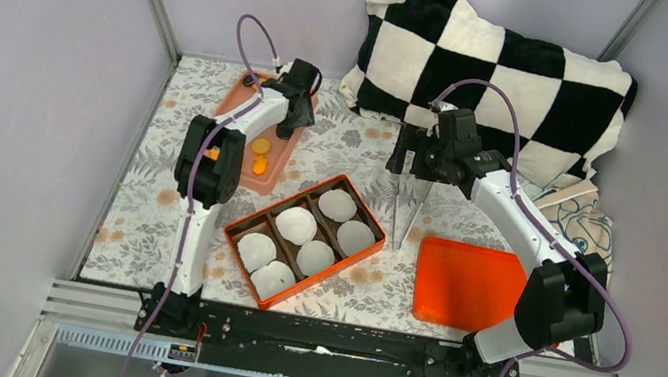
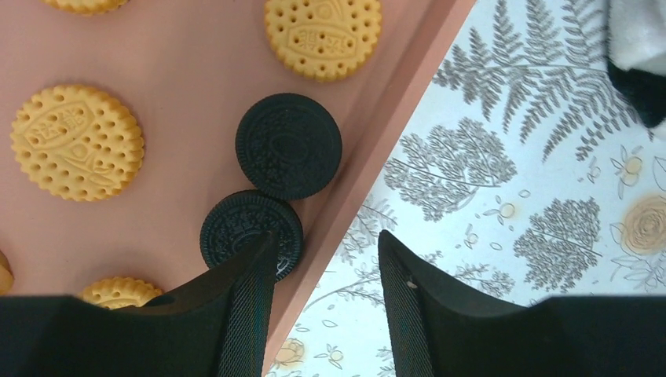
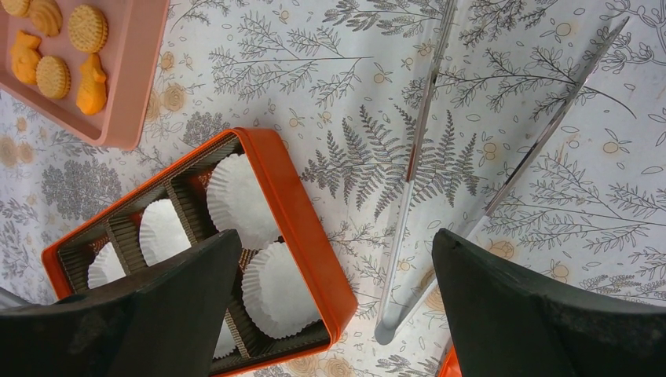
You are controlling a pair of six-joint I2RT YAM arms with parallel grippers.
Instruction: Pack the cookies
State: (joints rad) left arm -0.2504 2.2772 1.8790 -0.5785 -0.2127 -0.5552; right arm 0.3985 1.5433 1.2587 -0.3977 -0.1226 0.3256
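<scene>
Fingers on both arms are spread apart, nothing gripped. The left fingers (image 2: 247,306) straddle the pink tray (image 2: 196,47) edge, one over a black sandwich cookie (image 2: 245,226), the other over the floral surface (image 2: 503,196). The cookies (image 1: 259,153) lie on that tray, far left: yellow embossed rounds (image 2: 77,141), plus a second black one (image 2: 288,145) just beside the first. The right fingers (image 3: 173,306) hover wide above metal tongs (image 3: 397,267) lying flat beside the orange box (image 3: 297,212), which has white paper liners (image 3: 236,200) in its compartments. An orange lid (image 1: 468,286) sits right of the box.
</scene>
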